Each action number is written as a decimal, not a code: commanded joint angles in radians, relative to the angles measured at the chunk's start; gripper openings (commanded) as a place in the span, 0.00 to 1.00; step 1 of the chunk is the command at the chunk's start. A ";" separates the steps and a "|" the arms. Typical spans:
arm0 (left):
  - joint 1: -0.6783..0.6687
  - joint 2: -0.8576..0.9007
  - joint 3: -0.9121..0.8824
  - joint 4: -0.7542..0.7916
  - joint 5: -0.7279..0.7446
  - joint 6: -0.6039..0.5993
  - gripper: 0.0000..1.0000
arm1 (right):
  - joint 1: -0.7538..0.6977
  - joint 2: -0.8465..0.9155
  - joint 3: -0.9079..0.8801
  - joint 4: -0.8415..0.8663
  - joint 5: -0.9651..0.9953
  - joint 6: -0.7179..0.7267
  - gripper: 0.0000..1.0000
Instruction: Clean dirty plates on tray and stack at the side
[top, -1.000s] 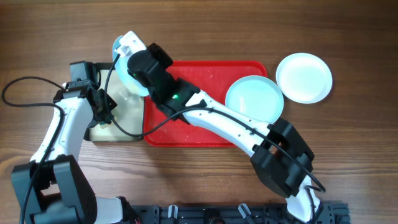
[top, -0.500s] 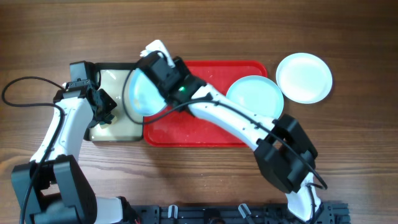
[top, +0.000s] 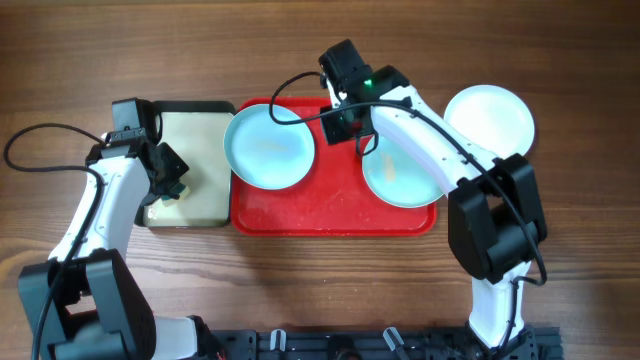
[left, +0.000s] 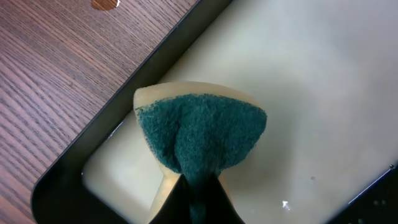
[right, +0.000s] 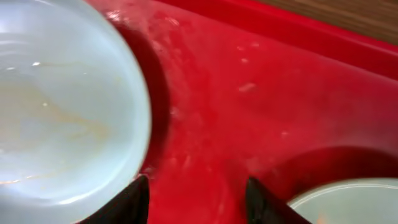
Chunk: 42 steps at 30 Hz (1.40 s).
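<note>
Plates: the left aqua plate (top: 270, 148) and the right aqua plate (top: 405, 185) lie on the red tray (top: 340, 215); the white plate (top: 495, 125) lies off it.
Right pincer (right: 196, 183): released. My two fingers stand apart over the tray floor, and only smeared red plastic shows between them.
Left aqua plate: just to the left of my right pincer, its rim close beside my left finger (right: 134, 202). Pale yellowish streaks cross its inside. Its far edge overhangs the tray's left rim, and from these views I cannot tell whether it sits flat or is propped on that rim.
Right aqua plate: to the right of my right pincer and nearer my base, partly under my right arm (top: 440, 150). Only a sliver of its rim shows by my right finger, and it carries a small orange mark.
White plate: well to the right of my right pincer, on the table (top: 330, 40) just outside the tray's right rim.
Left pincer (left: 198, 190): clenched on the sponge (left: 202, 140).
Sponge: pinched at its near end so that it fans out ahead of my left pincer, with the green scouring face towards my wrist camera and the yellow backing at its edges.
Black-rimmed tray (top: 190, 108): under my left pincer, its cream inside beneath the sponge and its right side against the red tray.
</note>
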 joint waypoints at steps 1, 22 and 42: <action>0.002 -0.002 -0.006 0.003 0.009 0.013 0.04 | 0.010 0.008 -0.049 0.100 -0.148 -0.019 0.52; 0.002 -0.002 -0.008 0.011 0.008 0.013 0.04 | 0.023 0.108 -0.084 0.447 -0.165 -0.014 0.04; 0.002 -0.002 -0.008 0.010 0.009 0.013 0.04 | 0.156 -0.122 -0.010 0.659 0.135 -0.036 0.04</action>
